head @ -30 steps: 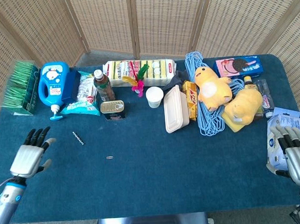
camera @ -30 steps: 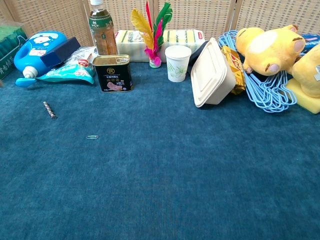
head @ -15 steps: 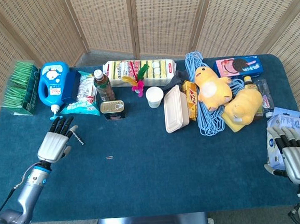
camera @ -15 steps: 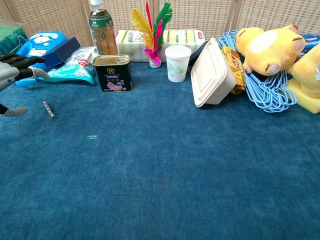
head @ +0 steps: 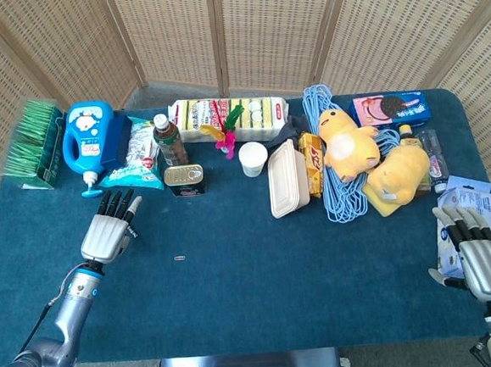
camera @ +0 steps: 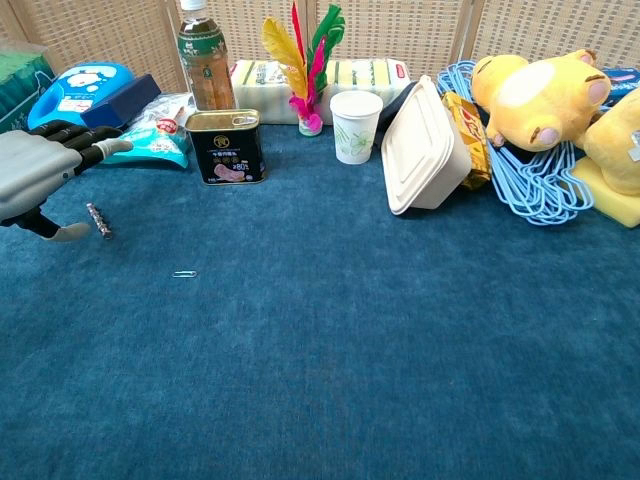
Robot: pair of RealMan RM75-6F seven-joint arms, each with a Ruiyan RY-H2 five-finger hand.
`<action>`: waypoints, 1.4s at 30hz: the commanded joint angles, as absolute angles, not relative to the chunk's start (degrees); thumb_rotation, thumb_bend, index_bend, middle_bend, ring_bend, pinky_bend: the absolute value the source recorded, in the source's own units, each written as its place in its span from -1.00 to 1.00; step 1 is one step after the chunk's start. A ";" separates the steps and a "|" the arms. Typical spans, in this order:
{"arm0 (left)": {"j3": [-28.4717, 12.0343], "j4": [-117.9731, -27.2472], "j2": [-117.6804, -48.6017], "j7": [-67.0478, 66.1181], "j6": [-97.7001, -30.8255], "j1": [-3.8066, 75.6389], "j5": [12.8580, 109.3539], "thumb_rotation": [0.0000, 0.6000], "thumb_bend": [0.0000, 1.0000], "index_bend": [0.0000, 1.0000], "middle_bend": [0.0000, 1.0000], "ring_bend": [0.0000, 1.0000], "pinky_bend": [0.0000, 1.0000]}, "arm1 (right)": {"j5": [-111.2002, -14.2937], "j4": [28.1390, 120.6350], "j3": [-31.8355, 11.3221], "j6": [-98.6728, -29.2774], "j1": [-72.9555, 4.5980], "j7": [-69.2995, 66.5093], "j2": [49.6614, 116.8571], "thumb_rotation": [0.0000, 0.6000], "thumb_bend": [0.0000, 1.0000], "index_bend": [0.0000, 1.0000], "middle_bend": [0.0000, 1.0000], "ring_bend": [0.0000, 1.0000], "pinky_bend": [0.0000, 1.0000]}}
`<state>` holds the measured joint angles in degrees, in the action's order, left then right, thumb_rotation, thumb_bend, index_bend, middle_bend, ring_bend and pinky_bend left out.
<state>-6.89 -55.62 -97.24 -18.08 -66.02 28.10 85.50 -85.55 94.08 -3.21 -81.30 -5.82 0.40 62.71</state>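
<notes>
The left hand (camera: 45, 180) hovers low over the blue table (head: 262, 284), released and holding nothing, its fingers stretched forward and slightly apart with the thumb dropped toward the cloth. The thing it reaches for, a small stick-like object (camera: 97, 220), lies flat on the cloth just under and a little inboard of the thumb, apart from it; in the head view the fingers hide most of it. To take it well, I judge the hand should settle so that thumb and fingertip straddle the stick across its short width, then close gently, since so thin a piece will likely roll or skid on the nap if pushed from one side. A paperclip (camera: 184, 274) lies further toward the robot's right, clear of the grasp. Just ahead of the fingertips sit a teal snack bag (camera: 140, 148) and a blue detergent jug (head: 89, 138), close enough to nudge if the hand drifts forward. To the right of them stands a luncheon meat tin (camera: 226, 146). Far off at the other end, the right hand (head: 481, 254) hovers released, fingers extended, over a blue-and-white packet (head: 452, 218).
</notes>
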 commanded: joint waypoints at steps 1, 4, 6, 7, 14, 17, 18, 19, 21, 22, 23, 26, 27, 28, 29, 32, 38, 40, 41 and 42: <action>-6.64 -55.43 -97.76 -18.68 -66.09 28.23 85.23 1.00 0.01 -1.00 -1.00 -1.00 -1.00 | -85.47 94.07 -3.23 -81.29 -5.83 0.28 62.70 1.00 -1.00 -1.00 -1.00 -1.00 -1.00; -6.46 -55.71 -97.75 -18.78 -66.23 28.19 85.01 1.00 0.01 -1.00 -1.00 -1.00 -1.00 | -85.28 94.05 -3.26 -81.20 -5.84 0.16 62.66 1.00 -1.00 -1.00 -1.00 -1.00 -1.00; -6.24 -55.91 -97.60 -18.98 -66.17 28.10 84.81 1.00 0.01 -1.00 -1.00 -1.00 -1.00 | -85.20 94.09 -3.23 -81.08 -5.86 0.04 62.62 1.00 -1.00 -1.00 -1.00 -1.00 -1.00; -6.10 -56.14 -97.47 -18.98 -66.18 27.98 84.68 1.00 0.01 -1.00 -1.00 -1.00 -1.00 | -85.17 94.12 -3.22 -81.05 -5.86 0.02 62.58 1.00 -1.00 -1.00 -1.00 -1.00 -1.00; -5.32 -55.83 -97.06 -19.74 -66.76 27.54 84.52 1.00 0.01 -1.00 -1.00 -1.00 -1.00 | -85.09 94.29 -3.14 -80.86 -5.92 0.04 62.45 1.00 -1.00 -1.00 -1.00 -1.00 -1.00; -5.06 -54.98 -97.68 -19.37 -66.93 27.52 84.53 1.00 0.01 -1.00 -1.00 -1.00 -1.00 | -85.14 94.44 -3.06 -80.70 -5.99 -0.06 62.39 1.00 -1.00 -1.00 -1.00 -1.00 -1.00; -4.92 -54.43 -98.06 -19.20 -67.03 27.51 84.59 1.00 0.01 -1.00 -1.00 -1.00 -1.00 | -85.20 94.52 -3.02 -80.64 -6.02 -0.11 62.37 1.00 -1.00 -1.00 -1.00 -1.00 -1.00; -4.86 -53.90 -98.46 -19.04 -67.17 27.51 84.60 1.00 0.01 -1.00 -1.00 -1.00 -1.00 | -85.25 94.55 -2.98 -80.58 -6.05 -0.11 62.34 1.00 -1.00 -1.00 -1.00 -1.00 -1.00; -4.85 -53.12 -99.01 -18.99 -67.39 27.60 84.64 1.00 0.01 -1.00 -1.00 -1.00 -1.00 | -85.30 94.58 -2.94 -80.56 -6.06 -0.11 62.33 1.00 -1.00 -1.00 -1.00 -1.00 -1.00; -4.87 -52.71 -99.30 -19.11 -67.52 27.68 84.67 1.00 0.01 -1.00 -1.00 -1.00 -1.00 | -85.32 94.61 -2.91 -80.56 -6.06 -0.14 62.33 1.00 -1.00 -1.00 -1.00 -1.00 -1.00; -4.92 -52.52 -99.45 -19.18 -67.59 27.72 84.66 1.00 0.01 -1.00 -1.00 -1.00 -1.00 | -85.33 94.62 -2.91 -80.57 -6.05 -0.14 62.32 1.00 -1.00 -1.00 -1.00 -1.00 -1.00; -5.27 -51.56 -100.42 -18.86 -67.93 27.90 84.38 1.00 0.01 -1.00 -1.00 -1.00 -1.00 | -85.40 94.73 -2.88 -80.59 -6.06 -0.42 62.23 1.00 -1.00 -1.00 -1.00 -1.00 -1.00; -5.34 -51.22 -100.70 -18.65 -68.06 27.98 84.35 1.00 0.01 -1.00 -1.00 -1.00 -1.00 | -85.41 94.82 -2.84 -80.52 -6.06 -0.75 62.15 1.00 -1.00 -1.00 -1.00 -1.00 -1.00; -5.38 -50.98 -100.88 -18.56 -68.18 28.05 84.35 1.00 0.01 -1.00 -1.00 -1.00 -1.00 | -85.40 94.83 -2.83 -80.49 -6.06 -0.90 62.10 1.00 -1.00 -1.00 -1.00 -1.00 -1.00; -5.49 -50.63 -101.17 -18.40 -68.38 28.16 84.36 1.00 0.01 -1.00 -1.00 -1.00 -1.00 | -85.39 94.77 -2.82 -80.50 -6.05 -0.94 62.04 1.00 -1.00 -1.00 -1.00 -1.00 -1.00; -5.63 -49.61 -101.94 -17.96 -69.02 28.47 84.57 1.00 0.01 -1.00 -1.00 -1.00 -1.00 | -85.47 94.80 -2.75 -80.49 -6.04 -1.13 61.98 1.00 -1.00 -1.00 -1.00 -1.00 -1.00; -5.30 -47.45 -103.31 -17.16 -68.98 29.12 84.99 1.00 0.01 -1.00 -1.00 -1.00 -1.00 | -85.71 95.10 -2.54 -80.30 -6.06 -2.19 61.61 1.00 -1.00 -1.00 -1.00 -1.00 -1.00; -5.26 -46.99 -103.67 -17.06 -68.85 29.17 84.86 1.00 0.01 -1.00 -1.00 -1.00 -1.00 | -85.72 95.08 -2.54 -80.44 -5.99 -2.31 61.50 1.00 -1.00 -1.00 -1.00 -1.00 -1.00; -5.21 -46.78 -103.78 -17.06 -68.74 29.19 84.82 1.00 0.01 -1.00 -1.00 -1.00 -1.00 | -85.73 95.10 -2.54 -80.46 -5.98 -2.42 61.46 1.00 -1.00 -1.00 -1.00 -1.00 -1.00; -5.17 -46.59 -103.88 -17.05 -68.58 29.19 84.73 1.00 0.01 -1.00 -1.00 -1.00 -1.00 | -85.71 95.14 -2.54 -80.47 -5.96 -2.63 61.41 1.00 -1.00 -1.00 -1.00 -1.00 -1.00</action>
<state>-5.21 -46.68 -103.80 -17.07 -68.66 29.17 84.78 -85.72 95.11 -2.54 -80.45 -5.98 -2.50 61.46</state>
